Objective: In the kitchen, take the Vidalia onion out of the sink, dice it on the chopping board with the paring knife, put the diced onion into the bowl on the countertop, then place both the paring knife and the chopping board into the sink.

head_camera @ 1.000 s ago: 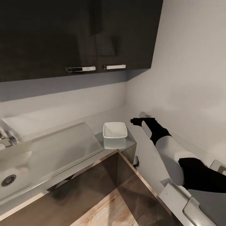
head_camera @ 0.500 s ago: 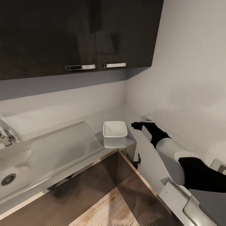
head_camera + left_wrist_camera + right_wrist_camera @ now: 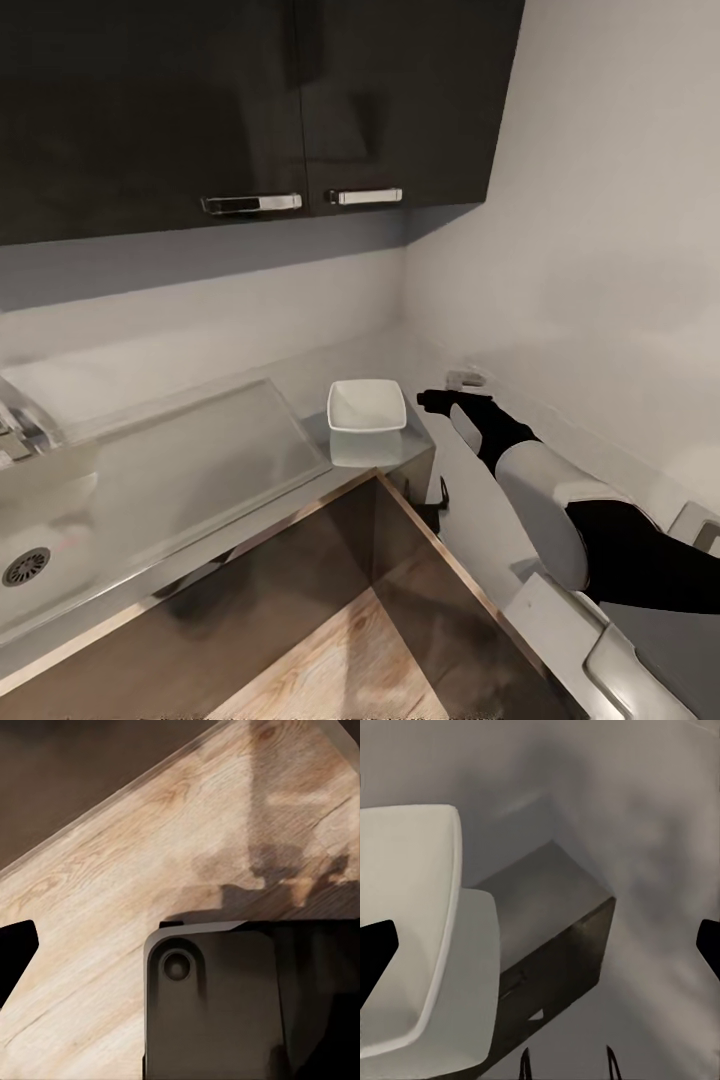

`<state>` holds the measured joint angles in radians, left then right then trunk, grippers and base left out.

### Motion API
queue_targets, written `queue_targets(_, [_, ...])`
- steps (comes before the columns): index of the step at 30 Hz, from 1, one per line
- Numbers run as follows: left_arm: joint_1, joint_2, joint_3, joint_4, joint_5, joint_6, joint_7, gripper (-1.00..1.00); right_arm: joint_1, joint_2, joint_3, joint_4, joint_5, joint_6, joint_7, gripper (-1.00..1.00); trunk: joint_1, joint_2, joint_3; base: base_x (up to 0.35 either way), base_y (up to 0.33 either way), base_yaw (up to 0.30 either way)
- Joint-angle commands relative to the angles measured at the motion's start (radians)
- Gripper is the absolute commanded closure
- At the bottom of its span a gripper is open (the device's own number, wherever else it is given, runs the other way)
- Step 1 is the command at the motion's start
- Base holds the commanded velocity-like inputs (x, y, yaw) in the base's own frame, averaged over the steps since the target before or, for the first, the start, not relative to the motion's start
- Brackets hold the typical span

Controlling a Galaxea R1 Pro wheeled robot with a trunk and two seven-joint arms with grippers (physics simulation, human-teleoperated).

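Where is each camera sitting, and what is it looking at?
Head view: up on the robot's head, looking down at the countertop, the sink and the white bowl; the right arm reaches forward.
Left wrist view: on the left arm, facing the wooden floor; a dark part of the robot shows.
Right wrist view: on the right arm, looking at the bowl at the countertop's end.
Shared: head and right wrist views both show the bowl.
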<state>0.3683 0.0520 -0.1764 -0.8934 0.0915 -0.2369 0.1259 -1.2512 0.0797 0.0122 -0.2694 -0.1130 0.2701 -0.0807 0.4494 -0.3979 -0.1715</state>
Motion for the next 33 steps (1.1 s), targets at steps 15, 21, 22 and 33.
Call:
queue_targets(15, [0.000,0.002,-0.006,0.005,0.010,-0.002,0.008,-1.00,-0.001,-0.001,0.002,0.001,-0.010,0.004,0.034,-1.00,0.001,-0.002,-0.026,0.032,0.000,0.000])
queue_targets(21, [0.000,0.002,-0.006,0.007,0.010,-0.002,0.008,-1.00,-0.001,-0.001,0.001,0.009,-0.011,0.004,0.035,-1.00,0.001,-0.002,-0.035,0.003,0.000,0.000])
queue_targets(22, [0.000,0.002,-0.006,0.007,0.010,-0.002,0.008,-1.00,-0.001,-0.001,0.001,0.010,-0.011,0.004,0.035,-1.00,0.001,-0.002,-0.037,0.000,0.000,0.000])
queue_targets(33, [0.000,-0.001,-0.006,0.006,0.010,-0.002,0.008,-1.00,-0.001,0.006,0.002,0.011,-0.012,0.004,0.036,-1.00,0.001,-0.002,-0.055,0.000,0.000,0.000])
